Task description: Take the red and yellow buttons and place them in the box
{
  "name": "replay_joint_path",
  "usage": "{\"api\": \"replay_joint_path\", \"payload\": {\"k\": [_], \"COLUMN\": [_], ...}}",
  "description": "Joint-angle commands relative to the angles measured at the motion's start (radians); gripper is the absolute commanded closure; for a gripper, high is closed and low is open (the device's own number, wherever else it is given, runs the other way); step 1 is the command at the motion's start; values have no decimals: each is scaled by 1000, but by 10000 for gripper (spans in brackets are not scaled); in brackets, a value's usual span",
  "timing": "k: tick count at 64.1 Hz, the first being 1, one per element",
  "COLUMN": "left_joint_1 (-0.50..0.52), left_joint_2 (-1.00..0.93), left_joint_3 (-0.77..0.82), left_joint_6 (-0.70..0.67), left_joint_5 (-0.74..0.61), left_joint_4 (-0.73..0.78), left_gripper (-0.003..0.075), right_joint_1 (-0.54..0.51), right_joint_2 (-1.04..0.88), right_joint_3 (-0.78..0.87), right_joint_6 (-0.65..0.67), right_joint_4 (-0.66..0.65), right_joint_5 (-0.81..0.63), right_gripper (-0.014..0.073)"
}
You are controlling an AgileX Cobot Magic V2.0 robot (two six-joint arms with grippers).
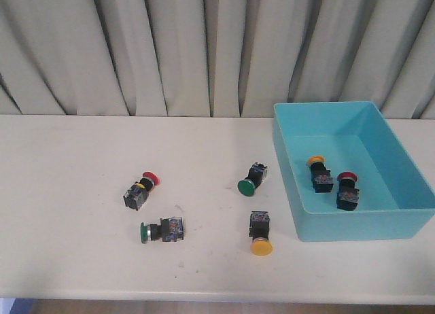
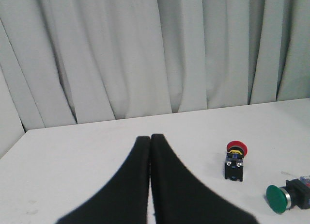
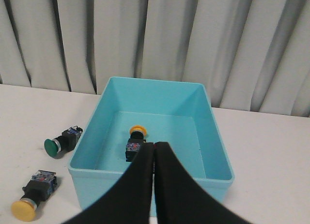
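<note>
The turquoise box (image 1: 353, 227) stands on the right of the table with a yellow button (image 1: 318, 172) and a red button (image 1: 346, 190) lying inside it. On the table lie another red button (image 1: 141, 189) at the left and another yellow button (image 1: 260, 234) just left of the box. Neither gripper shows in the front view. My left gripper (image 2: 149, 136) is shut and empty, with the red button (image 2: 235, 158) on the table ahead and to one side. Shut and empty too, my right gripper (image 3: 154, 144) hangs before the box (image 3: 97, 183), facing the yellow button (image 3: 135, 139) inside.
Two green-capped switches lie on the table, one mid-table (image 1: 250, 179) and one near the left red button (image 1: 162, 230). A grey curtain (image 1: 170, 49) hangs along the table's back edge. The table's front edge (image 1: 204, 299) runs close below the switches.
</note>
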Motion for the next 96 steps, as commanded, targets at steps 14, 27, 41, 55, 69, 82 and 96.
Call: {"api": "replay_joint_path", "payload": {"k": [14, 27, 41, 55, 69, 82, 96], "left_joint_1": [2, 2, 2, 2, 2, 2, 2], "left_joint_2": [-15, -15, -15, -15, -15, -15, -15], "left_joint_3": [53, 53, 53, 53, 53, 53, 53], "left_joint_6": [-2, -2, -2, -2, -2, -2, -2], "left_joint_5": [-67, -67, -67, -67, -67, -67, -67], "left_joint_4": [-2, -2, -2, -2, -2, -2, -2], "left_gripper": [727, 727, 727, 727, 727, 727, 727], "right_joint_1": [-6, -6, -6, -6, -6, -6, -6], "right_joint_2": [-195, -210, -210, -210, -210, -210, -210], "right_joint_3": [249, 281, 281, 281, 281, 281, 281], "right_joint_6": [123, 124, 125, 127, 130, 130, 130], "right_joint_4": [-62, -62, -62, -58, -54, -54, -54], "right_joint_5": [-247, -276, -341, -381, -329, -321, -321], "right_gripper": [596, 596, 596, 596, 596, 596, 596]}}
